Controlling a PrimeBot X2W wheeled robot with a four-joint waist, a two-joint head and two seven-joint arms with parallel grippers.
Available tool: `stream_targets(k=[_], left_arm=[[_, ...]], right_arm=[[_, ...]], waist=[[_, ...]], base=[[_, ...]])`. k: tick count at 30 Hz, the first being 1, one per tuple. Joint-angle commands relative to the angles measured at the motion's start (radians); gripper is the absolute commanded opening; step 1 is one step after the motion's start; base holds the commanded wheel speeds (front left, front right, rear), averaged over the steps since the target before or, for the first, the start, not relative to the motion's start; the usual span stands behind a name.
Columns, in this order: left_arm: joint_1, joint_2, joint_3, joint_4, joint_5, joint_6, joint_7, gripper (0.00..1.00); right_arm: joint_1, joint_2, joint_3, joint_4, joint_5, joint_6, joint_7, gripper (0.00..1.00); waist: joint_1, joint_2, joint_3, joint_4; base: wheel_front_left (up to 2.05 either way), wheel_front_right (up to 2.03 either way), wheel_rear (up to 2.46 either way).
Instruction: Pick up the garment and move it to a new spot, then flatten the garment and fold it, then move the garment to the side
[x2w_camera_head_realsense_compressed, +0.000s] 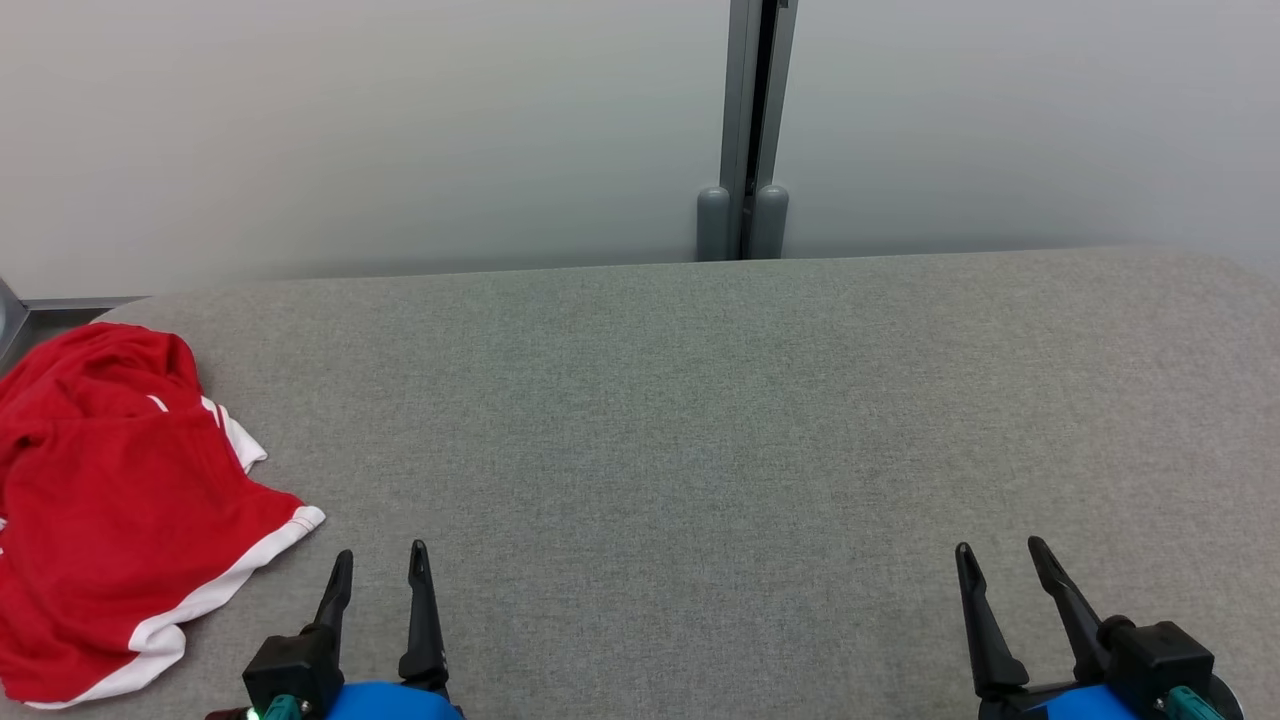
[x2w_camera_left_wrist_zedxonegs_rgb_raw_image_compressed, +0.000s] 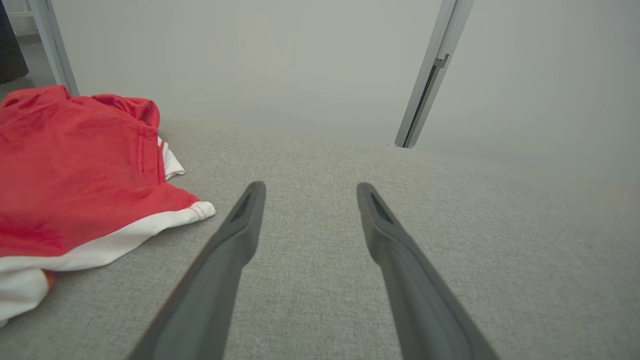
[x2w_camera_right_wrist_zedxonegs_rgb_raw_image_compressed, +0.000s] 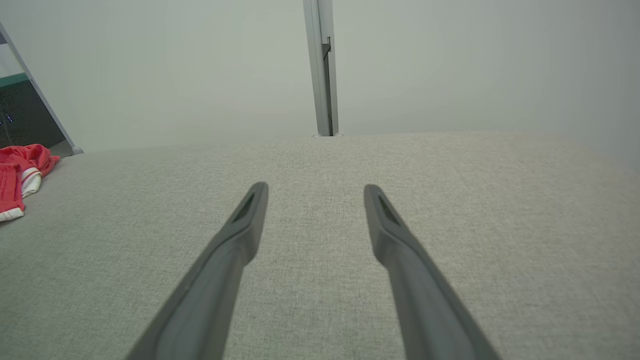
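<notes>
- Garment (x2w_camera_head_realsense_compressed: 120, 500): red cloth with white trim, crumpled in a loose heap at the lower left of the head view. It lies on the grey fabric-covered counter (x2w_camera_head_realsense_compressed: 700, 420), close to the counter's left edge.
- One white-edged corner of the garment reaches toward the lower middle of the frame and ends near the left gripper (x2w_camera_head_realsense_compressed: 382, 560) without touching it.
- The left gripper sits at the lower left of the head view, its two dark fingers spread apart with nothing between them.
- In the left wrist view those fingers rise from the bottom edge over bare counter, with the garment at the left of the frame.
- The right gripper (x2w_camera_head_realsense_compressed: 1000, 550) sits at the lower right of the head view, fingers likewise apart and empty, well apart from the garment.
- In the right wrist view the garment shows small at the left edge.
- Pale wall panels (x2w_camera_head_realsense_compressed: 350, 130) stand behind the counter across the upper part of the head view, joined by a grey metal post (x2w_camera_head_realsense_compressed: 745, 130) at the upper middle.
</notes>
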Motion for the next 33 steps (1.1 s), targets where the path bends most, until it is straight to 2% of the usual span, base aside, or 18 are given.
stream_targets(k=[1,14,33], left_arm=[[-0.001,0.002,-0.001,0.001,0.020,0.003,-0.008,1.00],[-0.001,0.002,-0.021,0.025,0.084,0.017,-0.031,1.00],[-0.012,0.005,-0.025,0.039,0.076,0.019,-0.031,1.00]], right_arm=[[0.012,-0.007,0.002,0.001,-0.020,0.000,-0.008,1.00],[0.020,-0.007,0.008,0.011,-0.102,0.000,-0.032,1.00],[0.014,-0.007,0.002,0.017,-0.095,0.000,-0.032,1.00]], waist=[[0.0000,0.0000,0.000,0.000],[0.0000,0.0000,0.000,-0.001],[0.0000,0.0000,0.007,0.001]], base=[[0.00,0.00,0.00],[0.00,0.00,0.00],[0.00,0.00,0.00]])
